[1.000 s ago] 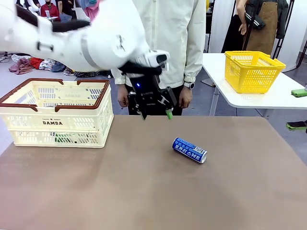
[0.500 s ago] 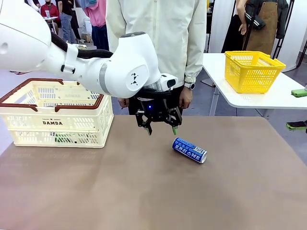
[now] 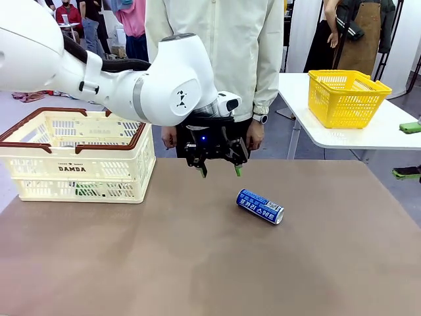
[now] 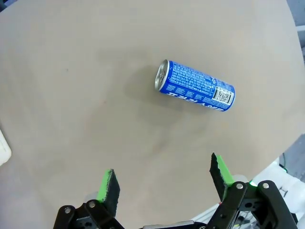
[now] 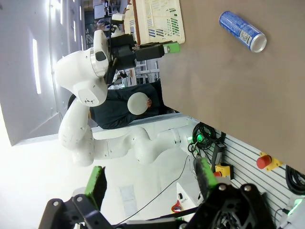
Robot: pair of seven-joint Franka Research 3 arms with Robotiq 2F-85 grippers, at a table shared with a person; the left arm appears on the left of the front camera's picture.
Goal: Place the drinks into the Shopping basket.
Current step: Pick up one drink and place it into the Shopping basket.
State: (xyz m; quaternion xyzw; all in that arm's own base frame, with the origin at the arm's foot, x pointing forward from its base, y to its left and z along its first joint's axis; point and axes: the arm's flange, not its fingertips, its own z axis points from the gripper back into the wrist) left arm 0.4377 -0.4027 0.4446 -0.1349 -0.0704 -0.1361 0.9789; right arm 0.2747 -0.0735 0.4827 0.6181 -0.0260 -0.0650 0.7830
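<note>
Since the earlier frames the left claw has travelled from beside the Shopping basket toward the middle of the table, and it now hangs a little higher than half a second ago, its fingers apart and holding nothing. The blue can has not moved; it lies on its side on the table, near the claw, lower and to the right in the front view. Something green shows through the slots of the basket, perhaps the other drink, but I cannot tell for sure.

The step in hand, I judge, is the reach for the blue can. In the left wrist view the can lies ahead of the fingertips, well apart from them. To do it well, the claw should come down over the middle of the can with the pads on its long sides, since a round can may roll away. The right claw is also wide apart, empty, up away from the table.
</note>
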